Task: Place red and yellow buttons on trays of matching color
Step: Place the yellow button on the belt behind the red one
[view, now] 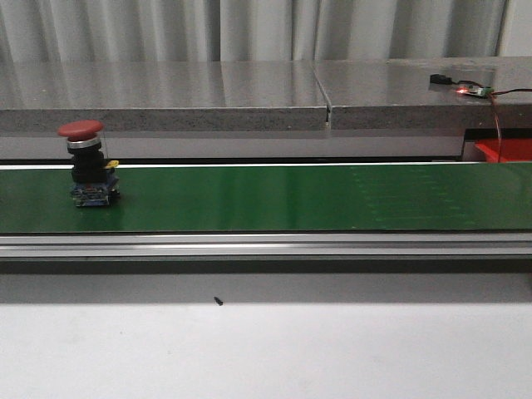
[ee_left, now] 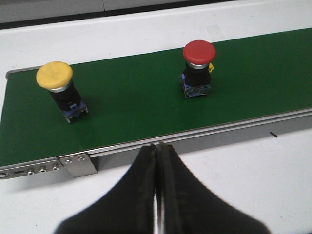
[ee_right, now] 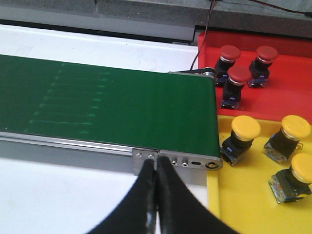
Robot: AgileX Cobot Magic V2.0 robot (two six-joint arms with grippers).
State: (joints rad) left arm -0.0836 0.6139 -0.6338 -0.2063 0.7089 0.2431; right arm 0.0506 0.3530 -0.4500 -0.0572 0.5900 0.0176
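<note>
A red button (view: 86, 163) and a yellow button (ee_left: 59, 89) stand upright, well apart, on the green conveyor belt (view: 274, 198). The left tool (ee_left: 157, 151) and right tool (ee_right: 155, 168) are both clenched on nothing. Three red buttons sit in the red tray (ee_right: 287, 92), three yellow ones in the yellow tray (ee_right: 243, 195).

The left gripper (ee_left: 157, 161), jaws pressed together, is hovering over the white table (ee_left: 243, 185) beside the green belt (ee_left: 141, 102). 2 buttons are standing upright on it: a yellow button (ee_left: 61, 88) at 10 o'clock and a red button (ee_left: 198, 67) at 1 o'clock, well apart.
</note>
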